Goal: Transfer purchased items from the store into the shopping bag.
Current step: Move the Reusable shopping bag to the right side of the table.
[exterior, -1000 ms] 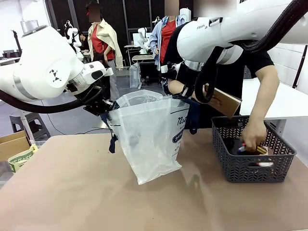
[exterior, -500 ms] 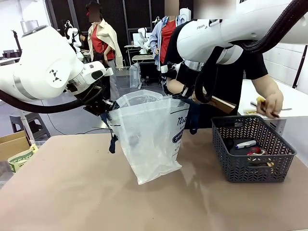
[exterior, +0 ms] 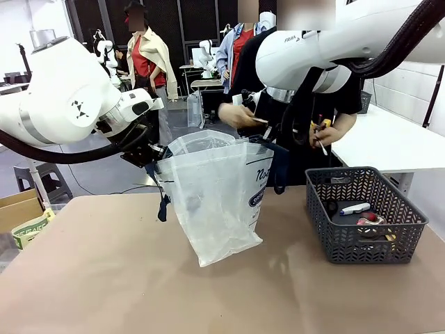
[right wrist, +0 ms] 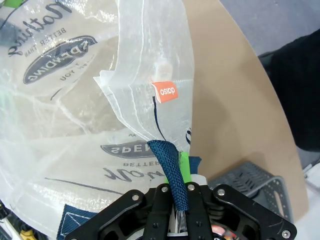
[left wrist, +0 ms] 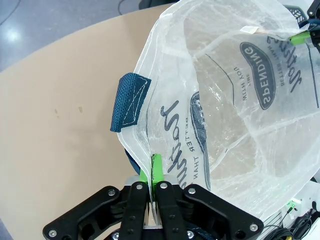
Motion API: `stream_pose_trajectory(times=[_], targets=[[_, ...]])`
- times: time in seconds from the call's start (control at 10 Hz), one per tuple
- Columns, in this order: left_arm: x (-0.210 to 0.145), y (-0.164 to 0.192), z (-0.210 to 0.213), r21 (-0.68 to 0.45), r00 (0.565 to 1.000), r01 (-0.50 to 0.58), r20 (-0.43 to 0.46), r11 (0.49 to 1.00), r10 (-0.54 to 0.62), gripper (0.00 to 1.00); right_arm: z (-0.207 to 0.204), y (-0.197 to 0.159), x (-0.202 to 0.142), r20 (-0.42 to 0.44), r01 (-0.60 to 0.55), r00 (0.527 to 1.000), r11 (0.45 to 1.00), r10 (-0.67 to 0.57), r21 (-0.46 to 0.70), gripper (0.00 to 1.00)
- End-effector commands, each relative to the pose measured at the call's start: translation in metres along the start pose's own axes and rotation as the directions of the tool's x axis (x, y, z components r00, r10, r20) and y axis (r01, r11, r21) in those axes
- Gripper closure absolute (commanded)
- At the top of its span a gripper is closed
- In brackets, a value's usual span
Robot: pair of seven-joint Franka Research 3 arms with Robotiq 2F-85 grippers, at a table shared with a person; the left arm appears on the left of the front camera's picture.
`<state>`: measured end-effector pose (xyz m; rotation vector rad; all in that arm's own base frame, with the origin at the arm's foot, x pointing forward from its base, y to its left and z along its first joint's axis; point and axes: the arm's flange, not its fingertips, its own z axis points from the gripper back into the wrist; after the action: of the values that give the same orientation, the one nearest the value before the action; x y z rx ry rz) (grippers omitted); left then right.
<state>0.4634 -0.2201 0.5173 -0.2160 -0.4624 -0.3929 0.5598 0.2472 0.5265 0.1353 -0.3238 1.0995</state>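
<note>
The shopping bag (exterior: 215, 202), clear plastic with navy straps, stands open on the table between my two grippers. My left gripper (exterior: 156, 156) is shut on the bag's rim (left wrist: 150, 150) beside a navy strap (left wrist: 129, 101). At the opposite side, my right gripper (exterior: 269, 142) is shut on the rim and a strap (right wrist: 170, 167). One of the person's hands (exterior: 237, 115) hovers behind the bag with something small and pale in it. Their other hand (exterior: 328, 132) holds small colourful items in front of their body. More items (exterior: 356, 208) lie in the basket.
A dark grey lattice basket (exterior: 348, 243) stands on the table to the right of the bag, also seen at the lower right of the right wrist view (right wrist: 252, 186). A white table (exterior: 389, 142) lies behind it. A cardboard box (exterior: 21, 212) sits off the table's left edge.
The person's hand left the basket with small items and now holds them mid-air. The brown packet they held is gone from view, and that hand now hovers behind the bag. Both grippers stayed put.
</note>
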Motion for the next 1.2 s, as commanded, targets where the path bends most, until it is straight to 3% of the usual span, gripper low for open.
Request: stream_pose_trajectory(times=[0.0, 1.1], targets=[[-0.0004, 0.0032, 0.0015, 0.003, 1.000, -0.004, 0.007, 1.000, 0.004, 1.00, -0.0005, -0.0021, -0.0027, -0.006, 0.004, 1.000, 1.000, -0.004, 0.000, 1.00], [-0.0004, 0.0032, 0.0015, 0.003, 1.000, -0.004, 0.007, 1.000, 0.004, 1.00, -0.0005, -0.0021, -0.0027, -0.006, 0.004, 1.000, 1.000, -0.004, 0.000, 1.00]])
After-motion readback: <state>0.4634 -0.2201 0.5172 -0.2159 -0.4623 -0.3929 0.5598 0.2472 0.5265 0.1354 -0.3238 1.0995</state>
